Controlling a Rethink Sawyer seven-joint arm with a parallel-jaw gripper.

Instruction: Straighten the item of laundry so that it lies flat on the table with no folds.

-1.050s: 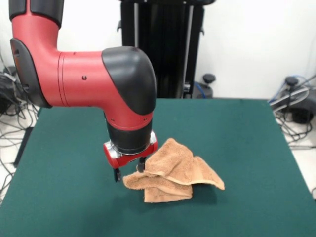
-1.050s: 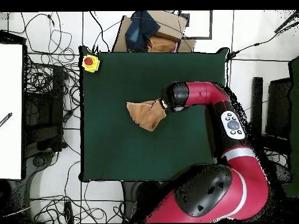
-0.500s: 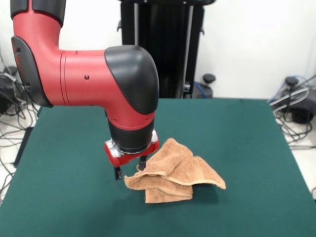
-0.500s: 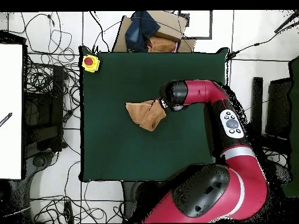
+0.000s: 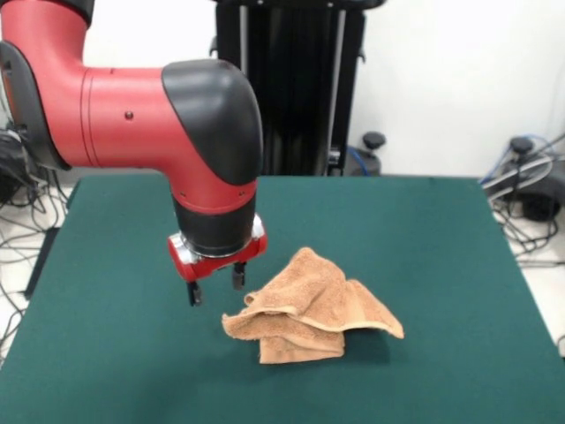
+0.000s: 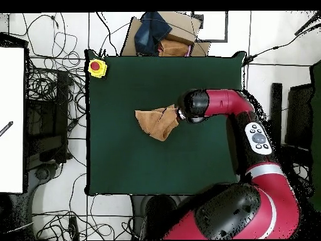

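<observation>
Towel [image 5: 309, 309] lies crumpled just beside the empty, parted fingers [image 5: 193, 293], not touching.

The crumpled towel [image 5: 309, 309] lies mid-table [image 5: 441, 265], the tool [image 5: 216, 287] hanging just left of it, apart.

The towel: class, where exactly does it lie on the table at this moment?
In the front view the towel lies crumpled near the middle of the green table, just right of and below the open gripper, which hangs clear of it.

Light was bright and even from above; the towel [image 5: 311, 309] cast a soft shadow on the bench [image 5: 441, 265].
</observation>
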